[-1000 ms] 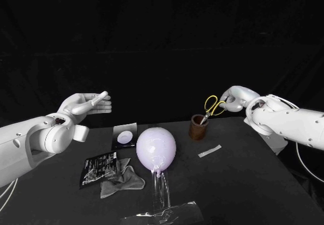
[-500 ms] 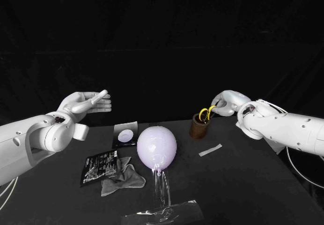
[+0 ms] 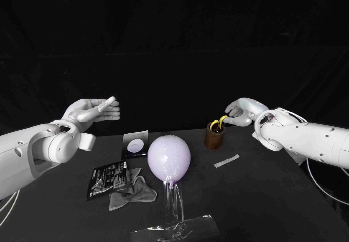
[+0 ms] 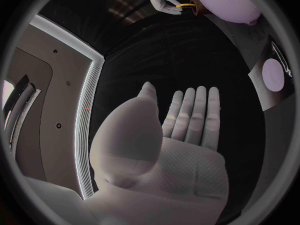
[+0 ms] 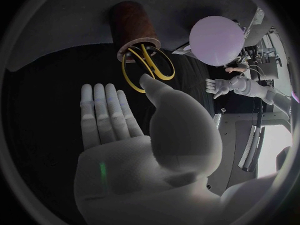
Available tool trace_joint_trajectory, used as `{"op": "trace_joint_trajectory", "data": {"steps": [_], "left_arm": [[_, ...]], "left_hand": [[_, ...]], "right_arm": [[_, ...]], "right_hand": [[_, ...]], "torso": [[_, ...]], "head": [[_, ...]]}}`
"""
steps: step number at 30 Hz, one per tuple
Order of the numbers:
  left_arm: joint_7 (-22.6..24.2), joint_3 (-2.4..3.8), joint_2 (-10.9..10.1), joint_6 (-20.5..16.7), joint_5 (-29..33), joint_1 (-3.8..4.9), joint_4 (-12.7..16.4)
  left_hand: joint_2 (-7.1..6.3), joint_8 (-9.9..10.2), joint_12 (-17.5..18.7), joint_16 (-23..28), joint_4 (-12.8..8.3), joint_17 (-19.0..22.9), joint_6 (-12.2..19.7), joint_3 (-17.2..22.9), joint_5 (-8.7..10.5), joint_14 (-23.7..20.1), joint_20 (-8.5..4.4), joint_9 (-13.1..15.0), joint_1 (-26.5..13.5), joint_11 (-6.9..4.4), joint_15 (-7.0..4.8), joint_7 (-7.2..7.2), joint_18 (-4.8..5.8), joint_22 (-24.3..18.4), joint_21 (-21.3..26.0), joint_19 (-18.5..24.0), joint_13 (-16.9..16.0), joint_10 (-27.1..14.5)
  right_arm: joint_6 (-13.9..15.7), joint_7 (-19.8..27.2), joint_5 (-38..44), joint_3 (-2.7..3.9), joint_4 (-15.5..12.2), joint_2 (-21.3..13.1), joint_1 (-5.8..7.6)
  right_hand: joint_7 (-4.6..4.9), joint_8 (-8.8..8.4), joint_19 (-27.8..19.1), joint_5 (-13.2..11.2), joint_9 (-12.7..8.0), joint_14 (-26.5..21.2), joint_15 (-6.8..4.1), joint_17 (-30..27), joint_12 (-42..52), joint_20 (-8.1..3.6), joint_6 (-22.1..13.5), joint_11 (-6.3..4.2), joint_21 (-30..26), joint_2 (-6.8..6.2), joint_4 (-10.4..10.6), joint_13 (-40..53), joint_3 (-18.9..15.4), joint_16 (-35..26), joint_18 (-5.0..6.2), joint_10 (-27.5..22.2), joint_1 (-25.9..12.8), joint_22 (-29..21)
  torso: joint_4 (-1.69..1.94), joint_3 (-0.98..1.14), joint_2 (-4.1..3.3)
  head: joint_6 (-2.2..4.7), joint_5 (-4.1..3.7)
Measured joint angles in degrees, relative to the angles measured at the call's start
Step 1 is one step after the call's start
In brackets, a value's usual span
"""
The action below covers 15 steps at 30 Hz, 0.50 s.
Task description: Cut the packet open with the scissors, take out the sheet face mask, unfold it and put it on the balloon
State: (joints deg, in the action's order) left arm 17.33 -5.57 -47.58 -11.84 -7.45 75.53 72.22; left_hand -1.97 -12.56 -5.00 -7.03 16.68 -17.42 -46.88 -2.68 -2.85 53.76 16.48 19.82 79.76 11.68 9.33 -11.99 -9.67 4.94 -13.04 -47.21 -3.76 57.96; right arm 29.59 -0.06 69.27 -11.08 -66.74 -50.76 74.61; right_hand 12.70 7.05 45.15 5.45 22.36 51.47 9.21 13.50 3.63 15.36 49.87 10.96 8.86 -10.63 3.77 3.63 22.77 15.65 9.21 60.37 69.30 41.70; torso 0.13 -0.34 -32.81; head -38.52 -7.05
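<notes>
Scissors (image 3: 219, 121) lowered into brown cup (image 3: 214, 139) on black desk (image 3: 269, 194); right robot hand (image 3: 243, 110) and left robot hand (image 3: 93, 111) empty, fingers extended; dark backdrop (image 3: 174, 50).

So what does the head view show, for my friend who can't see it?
The right robot hand is by yellow scissors standing in a brown cup. A pale balloon lies on the table, a dark packet to its left. The left robot hand is raised, holding nothing.

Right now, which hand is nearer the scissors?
The right hand, beside the yellow scissors standing in the brown cup; the left hand is raised far off, empty.
</notes>
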Motion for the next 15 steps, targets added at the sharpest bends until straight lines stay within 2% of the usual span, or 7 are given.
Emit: {"op": "trace_joint_trajectory", "data": {"steps": [3, 5, 10, 14, 15], "left_arm": [[0.0, -0.02, 0.0, 0.1, 0.0, -0.01, -0.2], [0.0, -0.05, 0.0, 0.2, 0.0, -0.02, -0.3], [0.4, -0.11, -0.2, 0.8, -0.3, -0.15, -0.7], [0.9, -0.15, -0.7, 1.8, -1.5, -0.70, -0.8], [1.0, -0.17, -0.9, 2.2, -1.9, -0.92, -0.8]], "left_hand": [[0.05, 0.0, 0.0, 0.0, 0.0, 0.0, 0.0, 0.0, 0.00, 0.0, 0.00, 0.0, 0.0, -0.02, -0.01, 0.00, 0.01, 0.0, 0.0, 0.0, 0.0, 0.0], [0.32, -0.2, -0.3, -0.3, -0.3, 0.0, -0.7, -0.3, 0.00, 0.3, 0.00, 0.0, 1.5, -0.54, -0.32, -0.03, 0.01, 0.0, 0.0, 0.0, 0.0, 0.5], [0.67, -1.0, -0.8, -1.0, -1.5, 0.0, -2.3, 0.2, 0.00, 1.2, -0.01, 0.0, 5.9, -1.87, -1.12, -0.58, 0.03, 0.0, -0.2, 0.0, -0.1, 2.3], [0.90, -1.4, -1.2, -2.4, -2.8, -0.5, -3.6, 1.5, 0.00, 3.7, -0.06, -0.1, 10.3, -2.98, -2.21, 0.52, 0.20, 0.0, -0.7, -0.8, -0.1, 3.8], [0.92, -1.4, -1.2, -2.4, -2.9, -0.5, -3.7, 1.6, 0.00, 4.2, -0.20, -0.2, 10.9, -2.98, -2.29, 0.61, 0.38, 0.1, -0.7, -1.0, -0.1, 4.2]], "right_arm": [[0.2, 0.3, -0.7, 0.00, -0.6, -0.5, 0.00], [0.4, 0.6, -1.3, 0.00, -1.3, -1.0, 0.01], [0.8, 1.6, -3.7, 0.00, -3.6, -2.5, 0.46], [0.3, 2.6, -6.1, 0.05, -6.0, -4.3, 1.39], [-0.1, 2.9, -6.8, 0.06, -6.8, -5.0, 1.69]], "right_hand": [[0.00, -0.66, 0.7, 0.8, -0.5, -0.9, 0.20, -0.5, 0.0, 0.12, 0.0, 0.22, -0.7, 0.46, 1.0, 0.0, -3.0, -0.9, -0.01, -1.1, 1.6, -0.9], [0.00, -0.87, 0.7, 1.6, -0.8, -1.0, 0.39, -0.9, 0.0, 0.12, 0.0, 0.31, -1.0, 0.90, 1.7, 0.0, -5.1, -1.1, -0.01, -1.5, 2.7, -1.5], [0.00, -1.11, 0.4, 2.3, -1.3, -3.0, 0.78, -1.7, 0.0, 0.40, 0.0, 0.67, -2.4, 1.55, 2.3, 0.0, -7.8, -2.5, -0.01, -2.9, 4.7, -2.8], [0.00, -1.54, -0.5, 2.3, -1.8, -4.7, 1.24, -2.5, 0.0, 0.63, 0.0, 0.61, -3.7, 1.15, 2.0, 0.0, -9.5, -3.3, -0.12, -4.1, 6.7, -3.9], [-0.08, -1.87, -0.7, 2.3, -1.9, -5.1, 1.36, -2.7, 0.0, 0.85, -0.5, 0.72, -4.0, 1.11, 1.8, 0.0, -10.2, -3.6, -0.38, -4.4, 7.4, -4.3]], "torso": [[-0.03, 0.02, 0.00], [-0.04, 0.04, 0.00], [-0.02, 0.03, -0.01], [0.01, 0.04, -0.01], [0.03, 0.03, 0.00]], "head": [[-0.01, 0.00], [-0.02, -0.01], [-0.12, 0.02], [-0.23, 0.03], [-0.27, 0.03]]}}
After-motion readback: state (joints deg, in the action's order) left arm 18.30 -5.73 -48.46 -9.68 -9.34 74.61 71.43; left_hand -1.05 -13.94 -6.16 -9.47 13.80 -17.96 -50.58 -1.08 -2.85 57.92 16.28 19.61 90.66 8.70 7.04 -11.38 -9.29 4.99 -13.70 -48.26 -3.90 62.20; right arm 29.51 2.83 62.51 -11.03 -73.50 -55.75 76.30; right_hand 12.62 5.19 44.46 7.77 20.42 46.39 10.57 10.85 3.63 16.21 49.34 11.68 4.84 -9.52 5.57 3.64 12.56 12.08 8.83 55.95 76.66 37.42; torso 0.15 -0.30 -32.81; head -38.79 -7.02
